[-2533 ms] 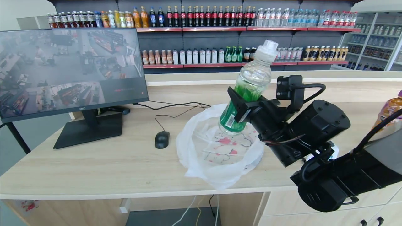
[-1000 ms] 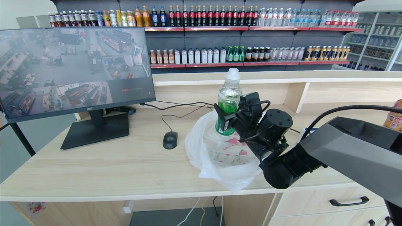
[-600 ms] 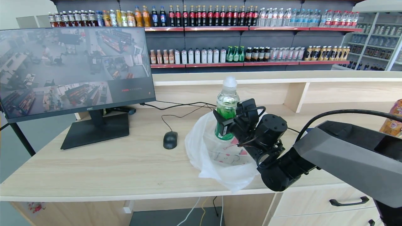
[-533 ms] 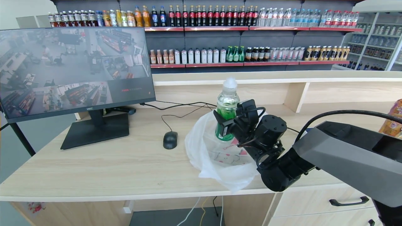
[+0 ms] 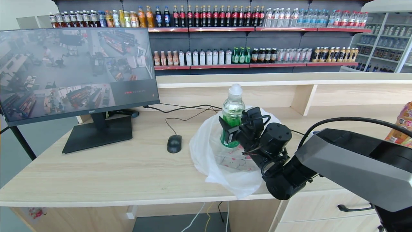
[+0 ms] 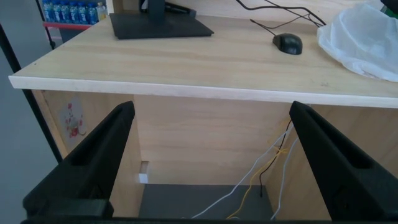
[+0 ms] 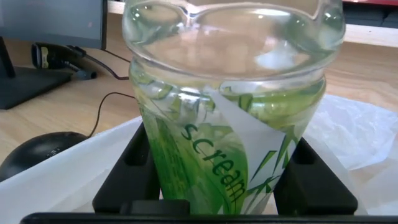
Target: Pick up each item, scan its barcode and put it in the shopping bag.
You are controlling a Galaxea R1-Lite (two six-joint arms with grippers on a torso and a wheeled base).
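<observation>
A clear bottle with a green label and white cap stands upright over the mouth of the white shopping bag on the wooden counter. My right gripper is shut on the bottle's green middle, coming in from the right. In the right wrist view the bottle sits between the two black fingers, with the bag beneath and behind it. My left gripper hangs open below the counter's front edge, holding nothing. The bag lies on the countertop far from it.
A monitor on a black stand sits at the counter's left, with a black mouse and cables between it and the bag. An orange-labelled bottle shows at the far right. A raised ledge runs behind the counter; drinks shelves beyond.
The camera shifted early on. Over the last second my right gripper has lowered the bottle a little, bringing its base down into the bag's mouth.
</observation>
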